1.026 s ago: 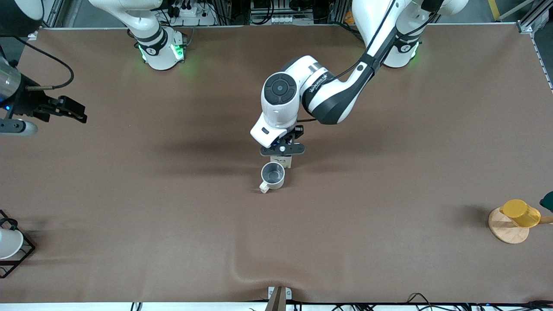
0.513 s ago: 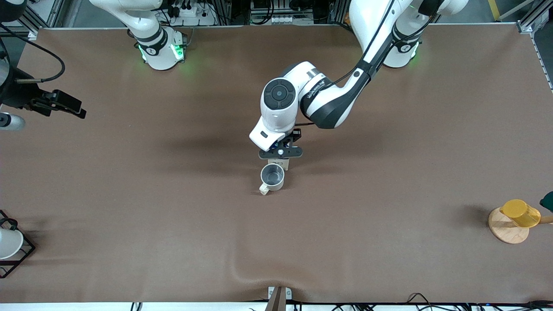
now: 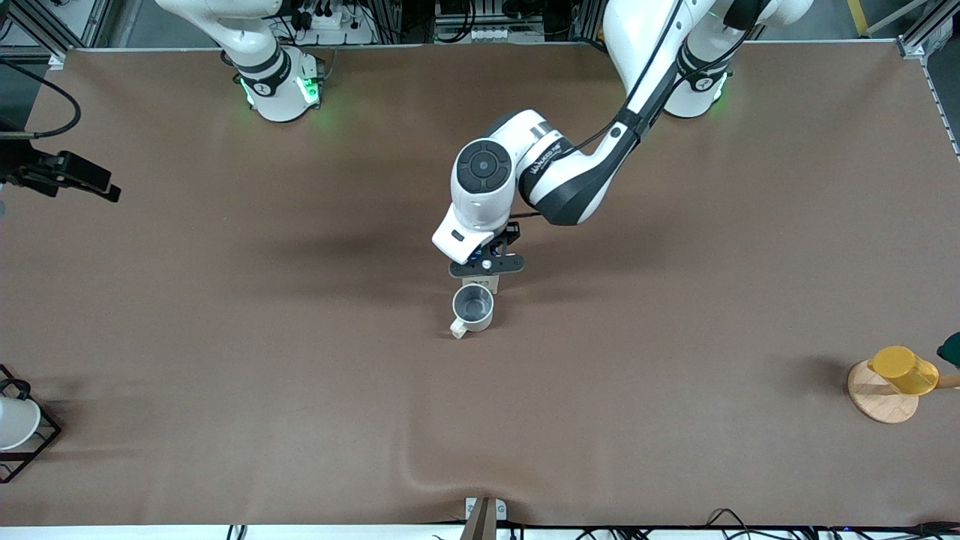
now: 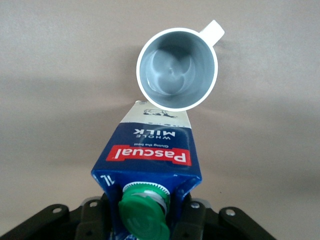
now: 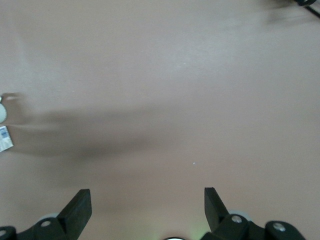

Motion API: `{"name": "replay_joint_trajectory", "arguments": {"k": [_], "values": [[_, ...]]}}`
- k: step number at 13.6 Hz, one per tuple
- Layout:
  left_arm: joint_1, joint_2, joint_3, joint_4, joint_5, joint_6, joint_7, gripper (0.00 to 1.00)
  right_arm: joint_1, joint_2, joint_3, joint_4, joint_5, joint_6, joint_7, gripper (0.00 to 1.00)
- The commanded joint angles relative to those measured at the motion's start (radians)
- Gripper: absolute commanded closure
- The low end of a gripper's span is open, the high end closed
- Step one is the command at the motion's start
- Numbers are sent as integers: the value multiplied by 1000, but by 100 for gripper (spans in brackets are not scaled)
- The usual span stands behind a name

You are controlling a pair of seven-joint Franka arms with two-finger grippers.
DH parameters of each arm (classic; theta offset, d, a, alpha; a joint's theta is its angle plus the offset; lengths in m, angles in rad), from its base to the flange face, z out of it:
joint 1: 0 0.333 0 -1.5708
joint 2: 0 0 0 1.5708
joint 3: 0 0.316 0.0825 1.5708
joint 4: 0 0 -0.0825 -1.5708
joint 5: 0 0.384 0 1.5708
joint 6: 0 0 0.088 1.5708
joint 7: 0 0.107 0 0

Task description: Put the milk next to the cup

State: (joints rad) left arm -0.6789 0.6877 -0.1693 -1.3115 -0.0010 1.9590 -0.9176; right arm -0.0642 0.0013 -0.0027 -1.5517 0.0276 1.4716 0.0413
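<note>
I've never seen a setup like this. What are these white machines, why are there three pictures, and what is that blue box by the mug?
These are two robot arms at a brown table. One picture looks down from a high camera facing them; the other two come from cameras on each arm's wrist. The left claw is letting go of the top of a blue milk carton, right beside the grey cup and farther from the front camera. The right claw is moving away, open, over bare table at its end. Also there: a yellow cup on a wooden stand, and a white cup in a wire rack.

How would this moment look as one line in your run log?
left gripper: letting go of milk, beside cup | right gripper: open, moving away
</note>
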Motion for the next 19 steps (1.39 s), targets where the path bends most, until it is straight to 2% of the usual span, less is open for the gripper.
{"name": "replay_joint_trajectory", "arguments": {"k": [1,2,3,5,9,12,16,19], "values": [[-18,19,4,28,-17,3,-23,49,-9,-3,-22,5,-15,-13,-60,0],[-18,21,4,28,-17,3,-24,47,-11,-3,-23,5,-14,-14,-61,0],[-19,23,4,28,-17,6,-26,35,-11,-3,-23,5,-11,-16,-61,0],[-18,21,4,26,-17,14,-21,0,-9,2,-22,5,-6,-11,-61,0],[-10,-19,-1,28,-17,6,-21,0,-3,0,-20,7,-8,-8,-61,0],[13,-123,13,26,-14,-76,-20,0,-3,-3,-19,7,-8,-14,-61,0],[169,-301,19,3,2,-197,0,0,-5,-3,-19,7,-17,-5,-87,0],[321,-399,19,0,12,-313,101,0,-3,-7,-17,7,-15,-8,-89,0]]}}
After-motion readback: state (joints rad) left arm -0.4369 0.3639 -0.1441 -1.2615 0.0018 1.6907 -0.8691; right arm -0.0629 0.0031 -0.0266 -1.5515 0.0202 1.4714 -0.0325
